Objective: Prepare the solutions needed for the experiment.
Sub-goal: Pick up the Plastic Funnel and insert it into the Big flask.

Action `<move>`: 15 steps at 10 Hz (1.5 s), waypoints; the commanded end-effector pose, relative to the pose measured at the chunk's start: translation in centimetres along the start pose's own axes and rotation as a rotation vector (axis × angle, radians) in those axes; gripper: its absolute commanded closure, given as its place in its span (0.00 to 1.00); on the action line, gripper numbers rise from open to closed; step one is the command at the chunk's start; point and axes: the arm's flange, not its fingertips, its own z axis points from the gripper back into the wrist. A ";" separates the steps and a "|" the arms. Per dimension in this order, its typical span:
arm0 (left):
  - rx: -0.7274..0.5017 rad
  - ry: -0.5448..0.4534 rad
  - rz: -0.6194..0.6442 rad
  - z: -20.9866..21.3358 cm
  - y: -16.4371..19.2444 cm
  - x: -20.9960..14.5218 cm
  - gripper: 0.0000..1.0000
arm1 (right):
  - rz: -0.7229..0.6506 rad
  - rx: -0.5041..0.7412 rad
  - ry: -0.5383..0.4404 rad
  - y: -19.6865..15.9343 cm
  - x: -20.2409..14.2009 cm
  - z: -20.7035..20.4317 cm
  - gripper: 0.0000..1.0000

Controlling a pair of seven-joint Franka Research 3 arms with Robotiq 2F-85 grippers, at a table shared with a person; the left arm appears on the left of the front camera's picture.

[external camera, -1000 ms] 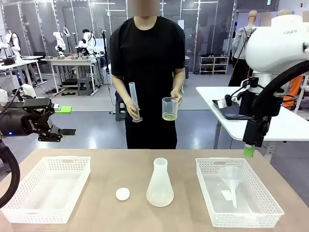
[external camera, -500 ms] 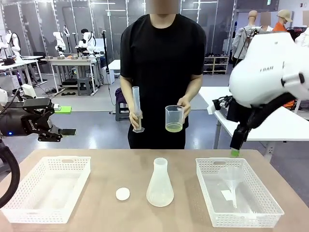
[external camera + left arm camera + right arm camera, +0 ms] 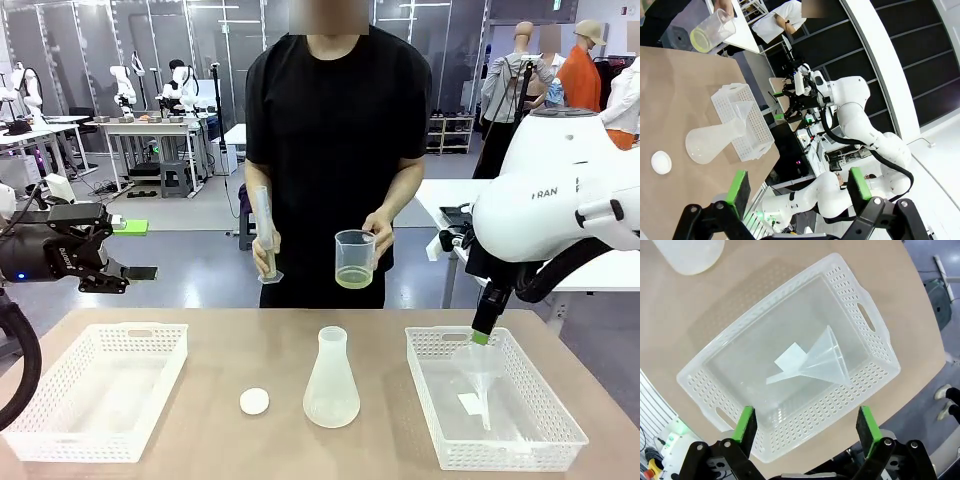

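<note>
1. Swinging down within the last second, the right pincer [image 3: 481,337] hangs open and empty over the clear plastic funnel [image 3: 480,366] in a white perforated basket [image 3: 420,346].
2. Pale yellow-green solution [image 3: 352,278] sits in the clear beaker [image 3: 353,252] in the person's hand [image 3: 379,234]; fetching the funnel for the frosted conical flask [image 3: 331,388] looks next.

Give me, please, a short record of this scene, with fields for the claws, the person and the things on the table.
Left claw: open, raised at the robot's left, holding nothing
Right claw: open, hovering over the funnel
Funnel's place: lying in the right basket
Person: at the far side, measuring cylinder in one hand, beaker in the other
Solution: shallow yellow-green layer in the beaker
Table centre: frosted flask upright, white disc beside it
Left basket: on the table's left
</note>
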 end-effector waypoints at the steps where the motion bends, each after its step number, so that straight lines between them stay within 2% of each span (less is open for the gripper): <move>1: -0.005 0.000 0.000 -0.3 -0.1 0.0 0.00 | 0.002 -0.004 -0.005 0.0 0.2 0.3 0.00; 5: -0.005 0.000 0.000 -0.3 -0.1 0.0 0.00 | 0.000 -0.003 -0.003 -0.1 0.1 0.2 0.00; 6: -0.005 0.000 0.000 -0.3 -0.1 0.0 0.00 | 0.064 -0.017 0.036 -1.6 0.2 -0.7 0.00; 7: -0.005 0.000 0.000 -0.3 -0.1 0.0 0.00 | 0.119 0.012 0.016 -3.2 0.1 -1.5 0.00; 8: -0.005 0.000 0.000 -0.3 -0.1 0.0 0.00 | 0.141 0.013 0.056 -4.2 0.0 -2.1 0.00; 11: -0.005 0.000 0.000 -0.3 -0.1 0.0 0.00 | 0.323 0.015 0.077 -7.4 0.1 -4.3 0.00; 13: -0.005 0.000 0.000 -0.3 -0.1 0.0 0.00 | 0.389 0.091 0.077 -9.3 0.6 -6.2 0.00; 15: -0.005 0.000 0.000 -0.3 -0.1 0.0 0.00 | 0.422 0.171 0.036 -10.1 0.9 -7.5 0.00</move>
